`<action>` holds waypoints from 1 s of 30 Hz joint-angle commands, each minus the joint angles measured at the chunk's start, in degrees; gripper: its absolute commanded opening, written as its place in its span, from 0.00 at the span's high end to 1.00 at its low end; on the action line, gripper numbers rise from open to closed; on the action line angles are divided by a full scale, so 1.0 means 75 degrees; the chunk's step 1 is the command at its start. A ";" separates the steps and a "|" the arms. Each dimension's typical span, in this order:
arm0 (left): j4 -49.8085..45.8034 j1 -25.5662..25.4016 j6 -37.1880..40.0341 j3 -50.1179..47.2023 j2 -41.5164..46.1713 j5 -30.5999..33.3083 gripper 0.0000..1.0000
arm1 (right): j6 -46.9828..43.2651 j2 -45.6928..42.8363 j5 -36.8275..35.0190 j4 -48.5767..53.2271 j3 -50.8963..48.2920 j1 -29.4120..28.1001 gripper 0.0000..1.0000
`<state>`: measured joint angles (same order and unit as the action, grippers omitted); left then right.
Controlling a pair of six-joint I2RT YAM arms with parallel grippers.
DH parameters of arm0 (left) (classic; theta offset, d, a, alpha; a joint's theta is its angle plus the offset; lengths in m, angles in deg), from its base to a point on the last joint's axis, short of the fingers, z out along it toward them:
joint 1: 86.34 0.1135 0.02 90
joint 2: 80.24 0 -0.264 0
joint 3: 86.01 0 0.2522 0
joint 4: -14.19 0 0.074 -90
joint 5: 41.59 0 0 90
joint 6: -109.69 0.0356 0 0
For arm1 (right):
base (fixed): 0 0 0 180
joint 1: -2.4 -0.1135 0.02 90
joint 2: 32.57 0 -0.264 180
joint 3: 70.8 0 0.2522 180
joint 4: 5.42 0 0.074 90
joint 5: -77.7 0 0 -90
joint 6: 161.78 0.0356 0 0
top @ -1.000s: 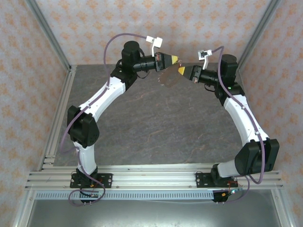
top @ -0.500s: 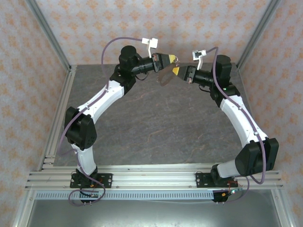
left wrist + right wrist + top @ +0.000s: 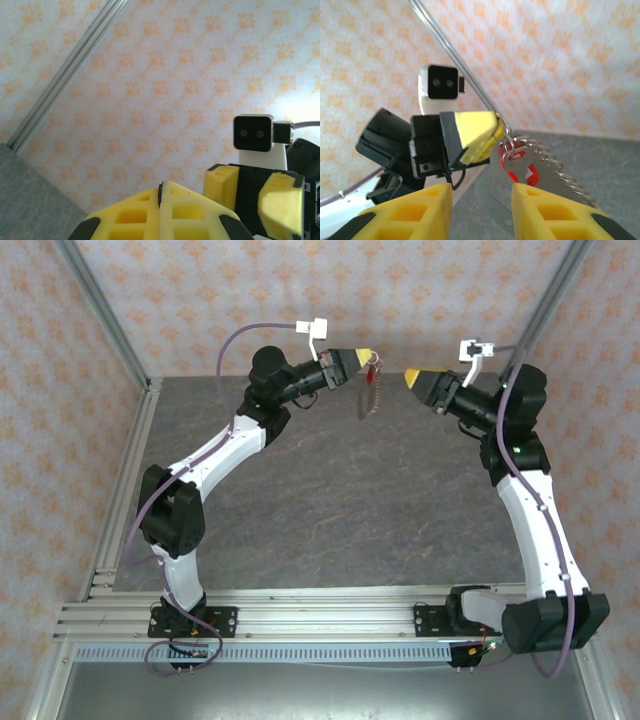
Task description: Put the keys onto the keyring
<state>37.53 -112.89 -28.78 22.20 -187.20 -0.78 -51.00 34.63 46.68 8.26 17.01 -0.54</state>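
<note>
Red key (image 3: 522, 170) hung on the keyring (image 3: 560, 175), both in mid-air above the table (image 3: 330, 510), pinched by my left tool (image 3: 492, 132), clamped tight. My right tool (image 3: 482, 205) gaped partway, empty, just apart. My call: draw it straight back, clear of the beaded fringe. Two keys, one keyring, two tools.

The keys (image 3: 522, 170) are red and silver, the keyring (image 3: 559, 172) grey, the walls (image 3: 150, 75) orange-patterned.

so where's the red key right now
In the right wrist view the red key hangs just below the left gripper, against the keyring, above the table's far side.
</note>
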 commanded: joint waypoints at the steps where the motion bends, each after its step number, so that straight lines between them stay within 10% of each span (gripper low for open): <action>1: 0.1223 -0.0027 -0.0531 0.0013 0.0272 0.0066 1.00 | 0.0382 -0.0078 -0.0588 -0.0621 -0.0082 0.0005 0.65; 8: 0.1469 -0.0075 -0.0808 -0.0060 0.0319 0.0337 1.00 | 0.1935 0.0352 -0.0441 -0.2726 -0.0643 -0.0112 0.61; 30: 0.0964 -0.0290 -0.0490 -0.0055 0.0398 0.0465 1.00 | 0.1742 0.1164 -0.0503 -0.3034 -0.0497 -0.0982 0.60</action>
<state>43.43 -114.61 -33.35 21.64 -187.20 2.24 -38.09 43.57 41.89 -10.38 11.69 -7.23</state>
